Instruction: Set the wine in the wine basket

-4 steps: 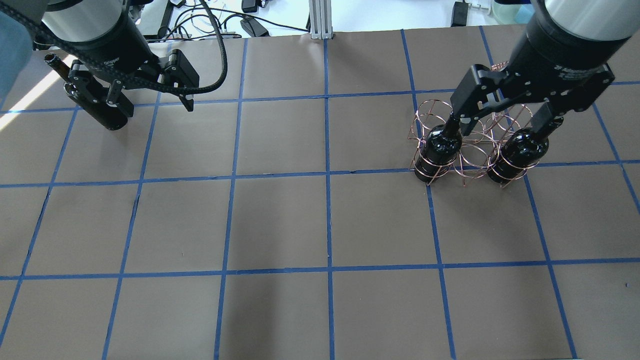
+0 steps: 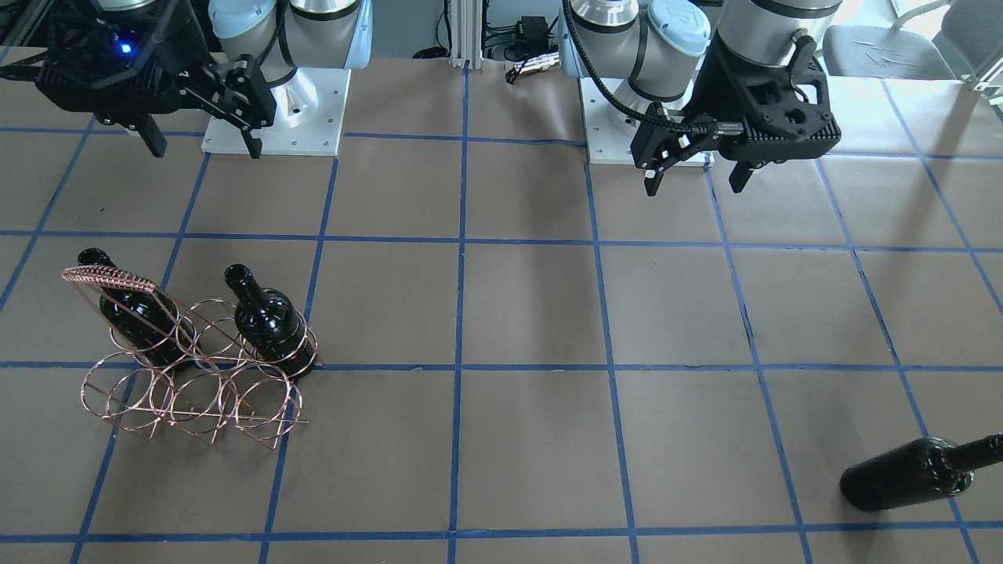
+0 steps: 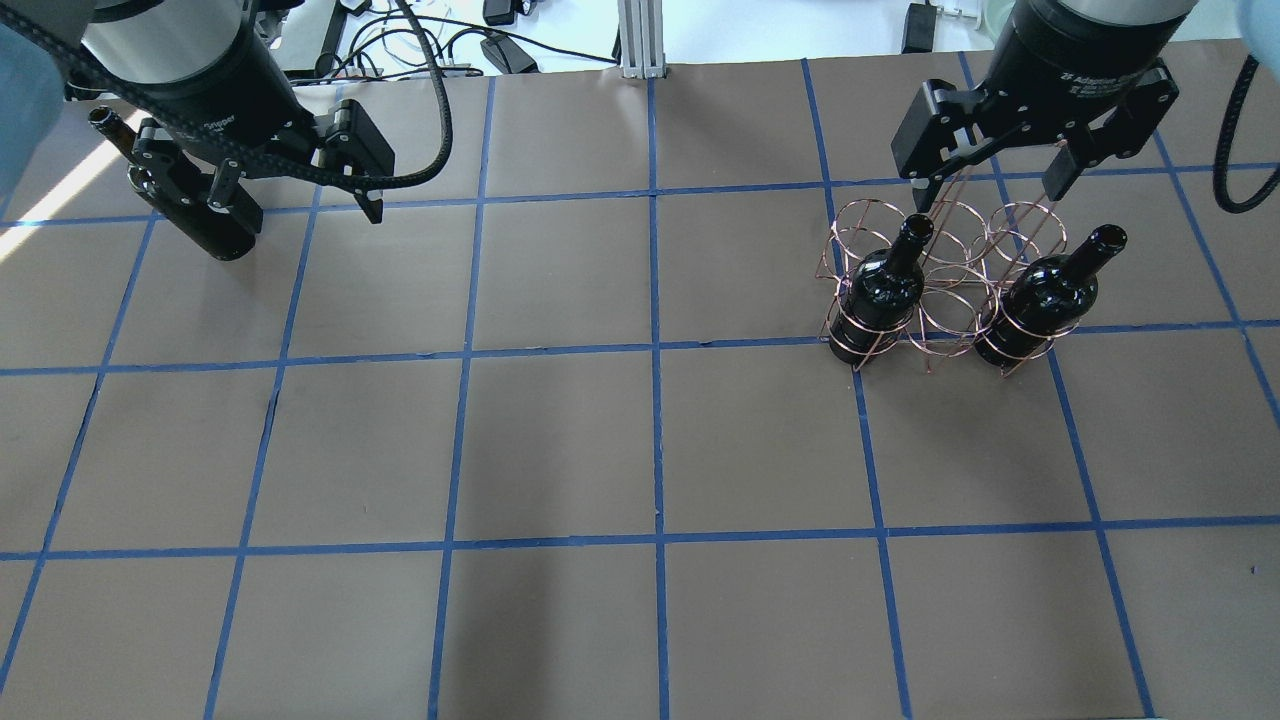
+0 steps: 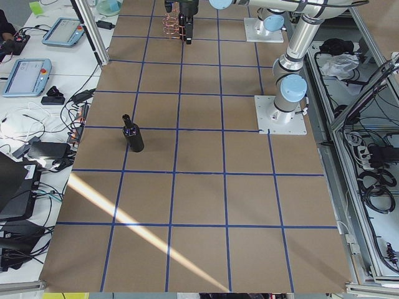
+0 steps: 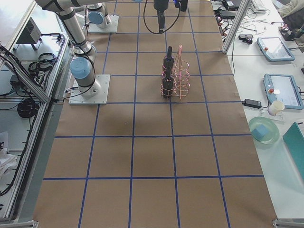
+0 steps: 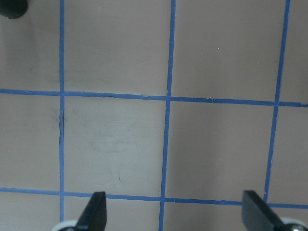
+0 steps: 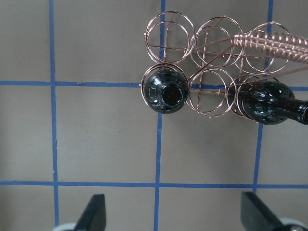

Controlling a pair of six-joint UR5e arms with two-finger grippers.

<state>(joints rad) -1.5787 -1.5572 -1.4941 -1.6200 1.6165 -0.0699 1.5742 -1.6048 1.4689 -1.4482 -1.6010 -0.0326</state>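
Note:
The copper wire wine basket point(image 3: 945, 300) stands at the right of the table and holds two dark wine bottles point(image 3: 880, 290) point(image 3: 1045, 295) upright in its near-row end rings. My right gripper point(image 3: 990, 192) is open and empty, raised above the basket; its wrist view looks down on the bottle tops point(image 7: 166, 91) and the basket's braided handle point(image 7: 274, 45). A third wine bottle point(image 2: 909, 474) seems to stand upright alone at the far left. My left gripper point(image 3: 310, 210) is open and empty beside it, partly covering it in the overhead view.
The robot's base plates point(image 2: 274, 110) point(image 2: 627, 125) sit at the near side of the table. Cables and boxes point(image 3: 480, 45) and a metal post point(image 3: 640, 40) lie past the far edge. Side benches carry tablets point(image 5: 273, 47).
My right gripper has moved forward off the two bottle necks in the basket, which now show fully. The left arm and the lone bottle have not moved.

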